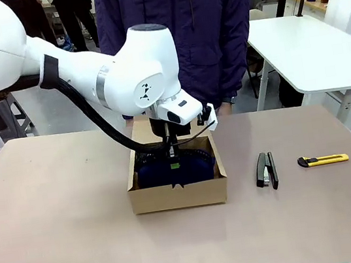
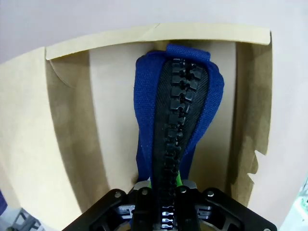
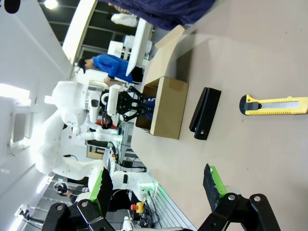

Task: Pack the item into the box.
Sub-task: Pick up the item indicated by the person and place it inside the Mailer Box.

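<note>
Pouch [image 1: 201, 161] in box [image 1: 178, 196]; stapler [image 1: 266, 170] right of box; knife [image 1: 323, 159] right of stapler.

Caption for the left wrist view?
Left gripper shut on the pouch at its zipper edge, inside the open box.

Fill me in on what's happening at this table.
The left gripper is shut on a blue zip pouch and holds it down inside the open cardboard box; it has not let go yet. The right gripper is open and holds nothing, off to the side above the table. A stapler and a utility knife lie beside the box. A person stands at the far side.
</note>
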